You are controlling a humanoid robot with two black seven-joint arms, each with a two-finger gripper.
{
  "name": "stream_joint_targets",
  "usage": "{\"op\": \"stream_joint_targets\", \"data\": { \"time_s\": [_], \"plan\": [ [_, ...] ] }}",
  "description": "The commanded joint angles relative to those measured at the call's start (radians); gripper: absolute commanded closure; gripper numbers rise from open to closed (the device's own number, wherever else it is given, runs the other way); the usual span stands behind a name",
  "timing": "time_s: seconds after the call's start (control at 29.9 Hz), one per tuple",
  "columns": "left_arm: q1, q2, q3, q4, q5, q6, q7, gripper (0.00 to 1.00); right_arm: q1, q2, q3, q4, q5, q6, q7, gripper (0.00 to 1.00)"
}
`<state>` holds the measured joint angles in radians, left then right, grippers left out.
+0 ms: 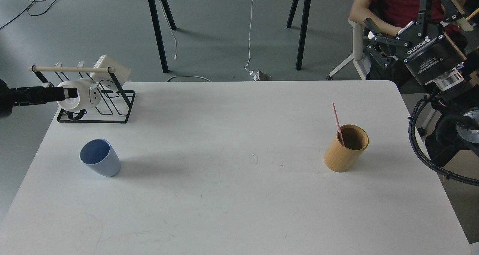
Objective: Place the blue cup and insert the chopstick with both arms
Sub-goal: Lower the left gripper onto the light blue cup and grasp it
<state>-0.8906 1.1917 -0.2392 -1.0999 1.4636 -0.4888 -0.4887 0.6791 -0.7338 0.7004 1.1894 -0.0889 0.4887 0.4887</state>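
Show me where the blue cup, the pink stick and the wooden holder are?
Blue cup (100,163), head view: its outer wall.
Pink stick (336,119), head view: its shaft above the holder's rim.
Wooden holder (342,157), head view: its front wall.

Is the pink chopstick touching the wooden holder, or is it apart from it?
Touching. In the head view the chopstick stands inside the wooden holder, its lower end down in the opening and leaning against the left side of the rim.

The right gripper (378,38) bore "ROBOTIQ" in white, with smaller print beside it too fine to read. A red shirt (389,0) showed the cut-off letters "LAM".
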Motion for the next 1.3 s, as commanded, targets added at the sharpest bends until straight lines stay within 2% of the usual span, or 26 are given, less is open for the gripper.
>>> {"op": "stream_joint_targets", "data": {
  "time_s": [0.0, 0.57, 1.0, 1.27],
  "plan": [
    [0.004, -0.011, 0.026, 0.012, 0.069, 0.000, 0.000, 0.01, 0.000, 0.001, -0.001, -0.001, 0.000, 0.000, 0.000, 0.05],
    [0.085, -0.181, 0.028, 0.173, 0.254, 0.000, 0.000, 0.01, -0.007, -0.007, -0.002, -0.001, 0.000, 0.000, 0.000, 0.05],
    [0.111, -0.228, 0.040, 0.190, 0.261, 0.000, 0.000, 0.01, -0.023, -0.010, -0.005, -0.001, -0.014, 0.000, 0.000, 0.05],
    [0.125, -0.297, 0.040, 0.304, 0.259, 0.000, 0.000, 0.01, -0.029, -0.015, -0.004, -0.001, -0.014, 0.000, 0.000, 0.05]
  ]
}}
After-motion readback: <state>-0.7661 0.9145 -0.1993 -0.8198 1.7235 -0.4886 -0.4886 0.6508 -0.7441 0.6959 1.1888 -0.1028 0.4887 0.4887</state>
